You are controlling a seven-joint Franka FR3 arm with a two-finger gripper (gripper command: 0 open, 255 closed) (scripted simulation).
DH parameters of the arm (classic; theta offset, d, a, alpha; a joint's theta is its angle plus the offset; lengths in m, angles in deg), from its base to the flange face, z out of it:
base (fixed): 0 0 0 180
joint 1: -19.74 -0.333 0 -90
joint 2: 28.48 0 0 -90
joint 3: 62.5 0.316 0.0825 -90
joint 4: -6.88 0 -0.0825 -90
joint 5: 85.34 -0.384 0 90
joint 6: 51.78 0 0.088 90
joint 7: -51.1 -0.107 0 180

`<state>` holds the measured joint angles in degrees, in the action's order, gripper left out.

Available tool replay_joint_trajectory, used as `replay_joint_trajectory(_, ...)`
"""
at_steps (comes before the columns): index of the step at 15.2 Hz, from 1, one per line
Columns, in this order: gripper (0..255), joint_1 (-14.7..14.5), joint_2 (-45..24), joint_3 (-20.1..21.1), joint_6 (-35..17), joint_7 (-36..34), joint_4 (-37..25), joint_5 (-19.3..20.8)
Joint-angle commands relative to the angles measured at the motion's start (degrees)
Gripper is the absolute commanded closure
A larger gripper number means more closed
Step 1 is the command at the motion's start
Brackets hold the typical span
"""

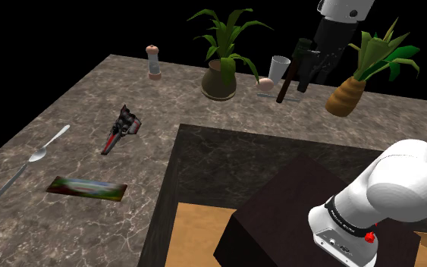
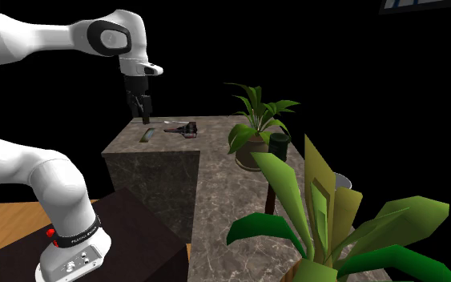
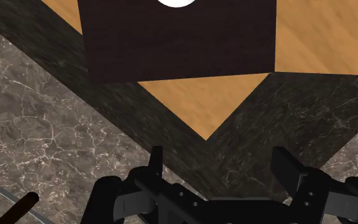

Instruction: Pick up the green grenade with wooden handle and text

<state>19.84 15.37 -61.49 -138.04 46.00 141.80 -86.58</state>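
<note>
You see the dark green cylinder-headed grenade with brown wooden handle (image 2: pixel 279 146) leaning head-up; the black gripper (image 3: pixel 219 154) is spread, empty.

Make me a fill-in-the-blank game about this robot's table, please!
1. The gripper is ___, holding nothing.
2. The stick grenade has a handle coloured ___.
3. The silver utensil nearest the toy spaceship is a ___.
Missing words: open, brown, spoon.
</note>
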Motion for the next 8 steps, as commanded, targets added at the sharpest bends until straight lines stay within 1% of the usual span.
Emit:
replay_joint_trajectory(1,0,0.00,0.00,0.00,0.00,0.00,0.00,0.00)
replay_joint_trajectory(8,0,2.54,-7.29,-8.05,-4.42,9.35,-4.54,4.88)
